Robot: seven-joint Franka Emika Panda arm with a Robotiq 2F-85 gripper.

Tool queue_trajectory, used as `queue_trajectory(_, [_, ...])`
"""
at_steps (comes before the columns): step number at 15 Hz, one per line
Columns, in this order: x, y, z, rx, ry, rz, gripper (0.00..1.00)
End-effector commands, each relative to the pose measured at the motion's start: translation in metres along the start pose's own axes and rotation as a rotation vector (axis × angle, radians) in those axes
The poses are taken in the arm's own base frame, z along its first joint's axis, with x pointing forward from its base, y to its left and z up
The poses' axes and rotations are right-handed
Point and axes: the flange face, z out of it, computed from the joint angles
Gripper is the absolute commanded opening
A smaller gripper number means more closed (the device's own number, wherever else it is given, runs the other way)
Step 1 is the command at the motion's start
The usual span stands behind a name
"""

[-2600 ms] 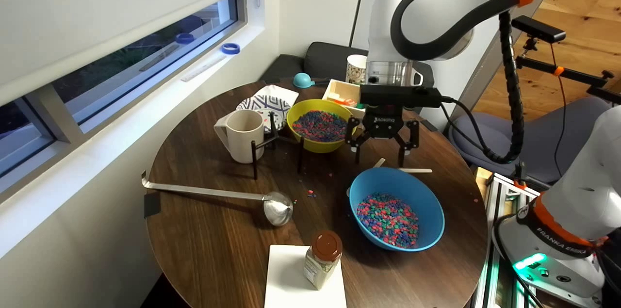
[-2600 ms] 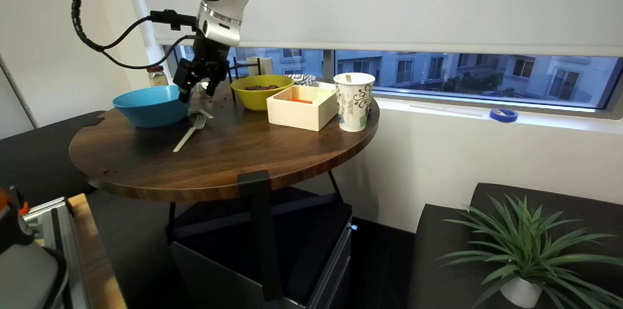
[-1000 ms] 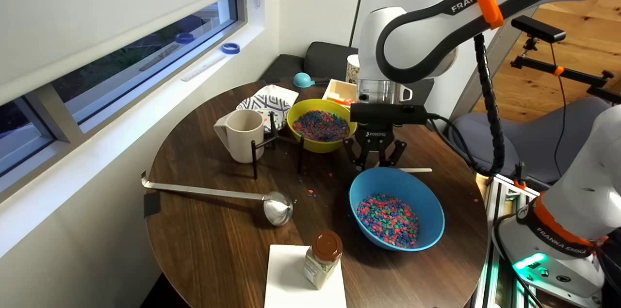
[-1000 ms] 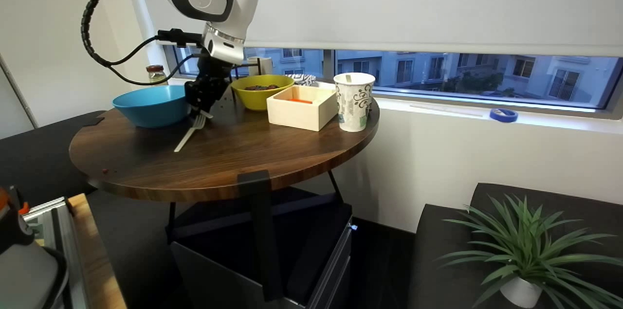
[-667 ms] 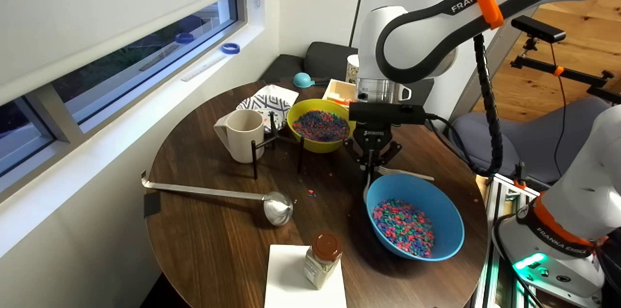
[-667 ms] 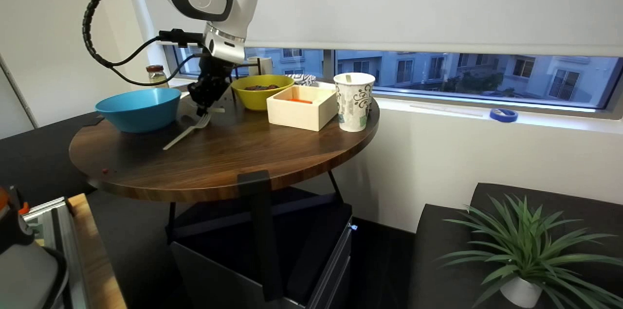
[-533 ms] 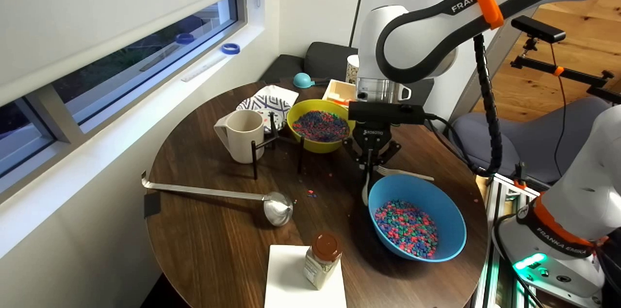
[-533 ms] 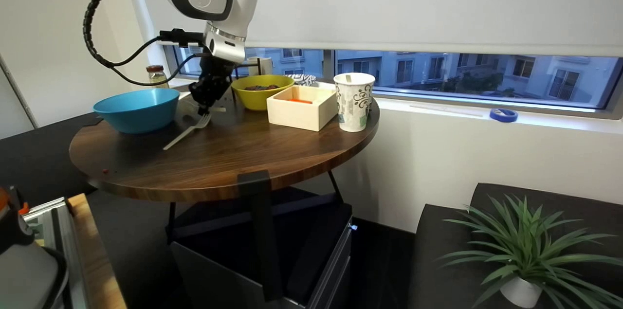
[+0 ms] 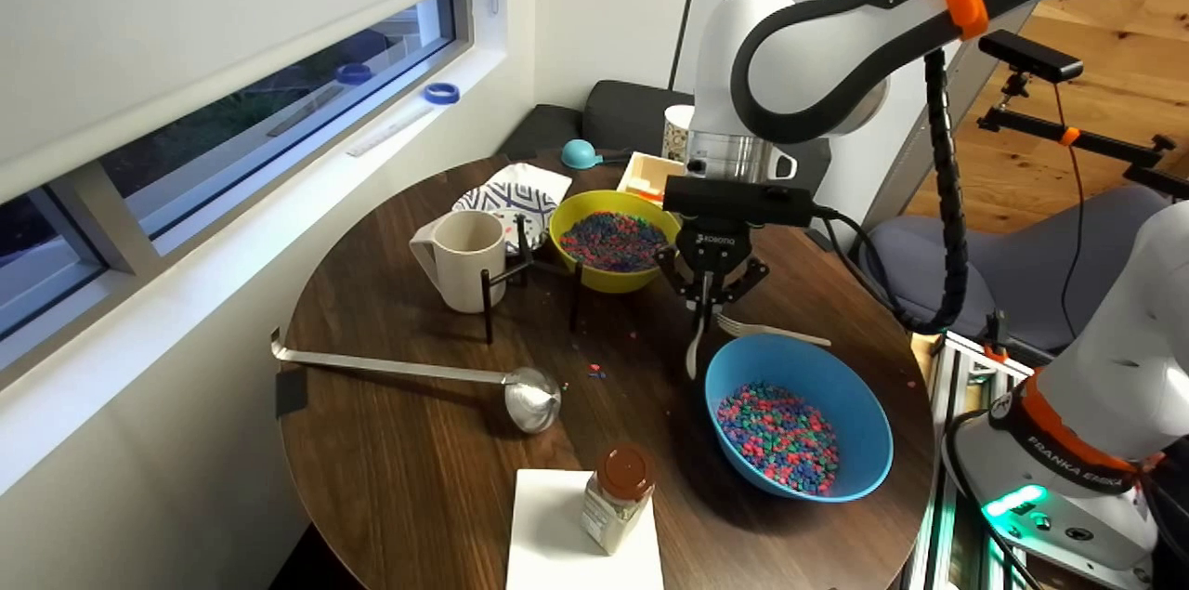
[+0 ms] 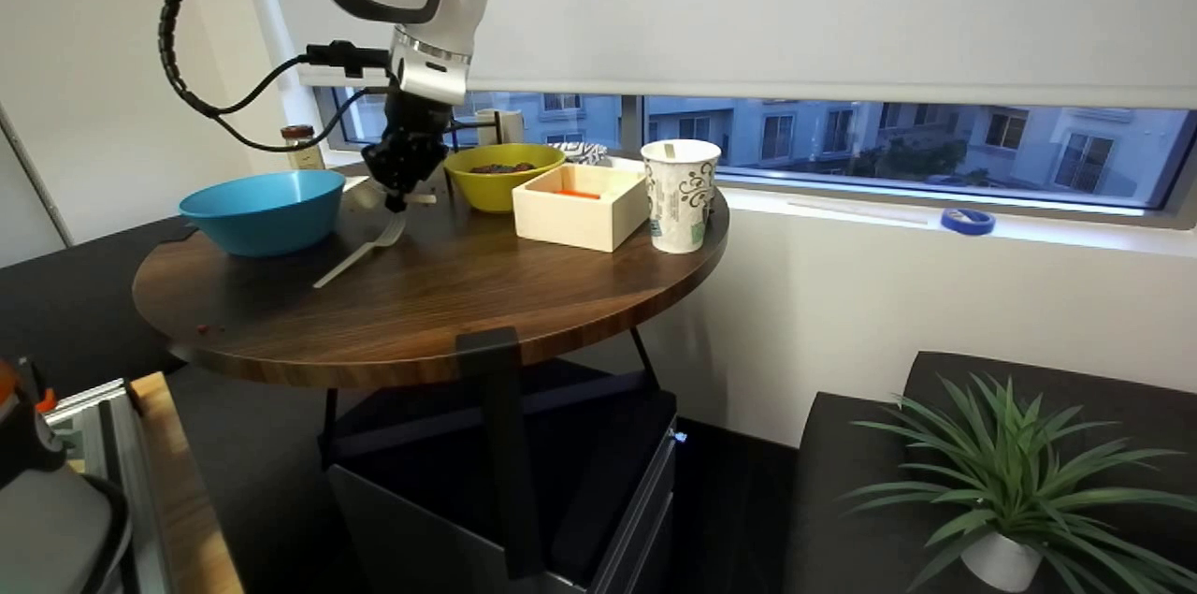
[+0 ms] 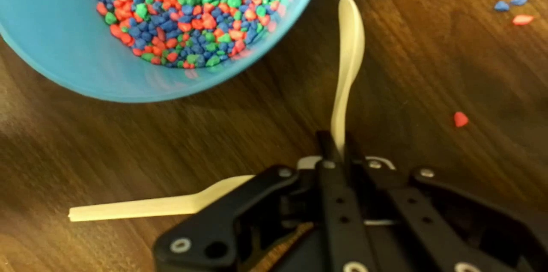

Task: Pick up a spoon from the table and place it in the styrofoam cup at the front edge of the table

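Note:
The pale, thin spoon (image 11: 352, 40) is held by its handle in my gripper (image 11: 337, 143), whose jaws are shut on it. Its bowl end points forward from the fingertips, beside the blue bowl. In an exterior view my gripper (image 9: 703, 307) is low above the table, with the spoon (image 9: 693, 353) tilted and seemingly just off the wood. Far from the gripper, the styrofoam cup (image 10: 683, 201) stands upright near the table's edge; it is white, tapered and handleless, with dark swirls. The arm partly hides this cup (image 9: 678, 130) in an exterior view.
A pale fork (image 11: 141, 208) lies close to the gripper, which covers its tines. The blue bowl (image 9: 822, 372) holds coloured pebbles, as does the yellow bowl (image 9: 604, 281). A wooden box (image 10: 561, 224) stands beside the cup. Around are a beige mug (image 9: 469, 283) and long ladle (image 9: 531, 399).
The gripper came down, closed on the spoon, then rose slightly with it. The blue bowl slid away from the gripper and the fork turned a little.

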Motion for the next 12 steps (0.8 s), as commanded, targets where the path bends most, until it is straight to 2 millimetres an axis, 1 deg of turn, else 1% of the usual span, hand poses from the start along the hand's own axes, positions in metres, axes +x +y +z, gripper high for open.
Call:
queue_trajectory(1, [-0.003,0.017,-0.019,0.048,0.003,0.083,0.01])
queue_trajectory(5, [0.002,0.032,-0.055,0.108,0.029,0.154,0.01])
queue_trajectory(7, [0.008,0.041,-0.078,0.161,0.111,0.192,0.01])
queue_trajectory(10, [0.017,0.055,-0.116,0.144,0.212,0.233,0.01])
queue_trajectory(12, [0.021,0.068,-0.138,0.077,0.262,0.238,0.01])
